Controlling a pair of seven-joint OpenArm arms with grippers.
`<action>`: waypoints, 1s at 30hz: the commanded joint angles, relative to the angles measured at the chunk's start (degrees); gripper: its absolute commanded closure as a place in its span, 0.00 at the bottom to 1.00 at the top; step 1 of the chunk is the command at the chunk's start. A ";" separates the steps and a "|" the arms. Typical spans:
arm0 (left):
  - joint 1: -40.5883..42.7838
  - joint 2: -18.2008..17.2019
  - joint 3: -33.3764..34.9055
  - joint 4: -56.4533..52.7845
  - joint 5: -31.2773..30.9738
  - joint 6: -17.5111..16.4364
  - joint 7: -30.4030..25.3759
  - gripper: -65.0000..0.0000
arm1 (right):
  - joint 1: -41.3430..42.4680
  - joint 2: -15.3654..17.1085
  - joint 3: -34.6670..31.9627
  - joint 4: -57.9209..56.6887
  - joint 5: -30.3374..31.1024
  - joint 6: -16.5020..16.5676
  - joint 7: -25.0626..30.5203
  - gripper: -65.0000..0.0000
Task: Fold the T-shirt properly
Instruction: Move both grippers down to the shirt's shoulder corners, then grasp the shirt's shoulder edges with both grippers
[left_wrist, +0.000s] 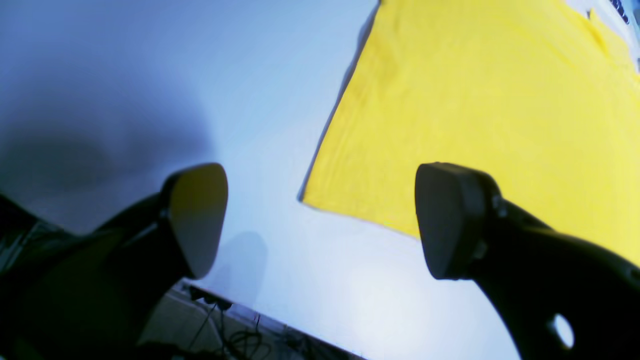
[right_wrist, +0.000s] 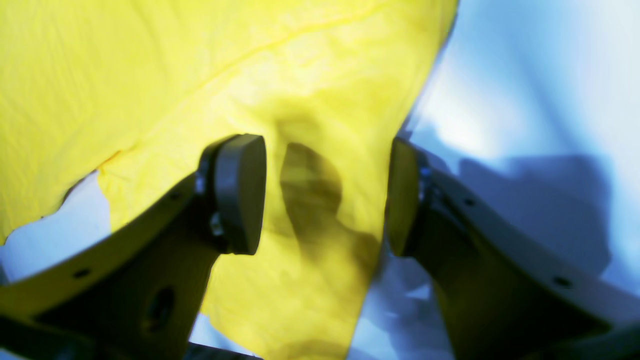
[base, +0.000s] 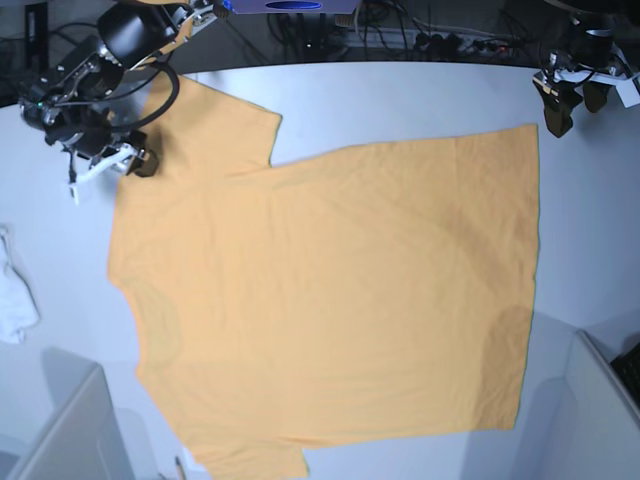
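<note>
Closest to us in the right wrist view are the two dark pads of the right gripper (right_wrist: 327, 195), spread well apart with nothing caught between them; under the gap lies the rumpled cloth of the T-shirt (right_wrist: 210, 75), where a seam runs slantwise and a ragged edge gives way to the pale table (right_wrist: 525, 75) on either side. We see the pads' shadow dark on the fabric just beneath them, though we cannot tell whether they touch it. In the left wrist view the left gripper (left_wrist: 320, 220) also stands wide open and empty (its pads hang over bare table), and one corner of the shirt (left_wrist: 475, 115) lies flat just beyond them. From the base view we find the shirt (base: 330, 300) spread almost flat over the middle of the white table (base: 400, 100), its collar end toward that view's left and its hem toward the right, one sleeve reaching up toward the far edge and the other down toward the near edge. The right gripper (base: 140, 160) sits over the upper sleeve near the shoulder, while the left gripper (base: 572, 108) hangs near the far hem corner, just off the cloth. A small white cloth (base: 14, 300) lies crumpled at the left edge, apart from the shirt.
</note>
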 joint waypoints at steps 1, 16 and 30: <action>0.24 -0.31 -0.36 0.45 -0.61 -0.23 -0.77 0.13 | -1.28 -1.03 -0.22 -1.35 -4.90 -0.14 -5.24 0.50; -10.31 2.42 -1.77 -13.44 -0.79 -6.12 9.16 0.13 | -2.68 -0.77 -0.31 -1.44 -4.90 -0.14 -5.24 0.96; -19.89 2.86 -1.42 -20.56 -0.79 -5.85 14.79 0.13 | -2.68 -0.68 -0.39 -1.44 -4.99 -0.14 -5.24 1.00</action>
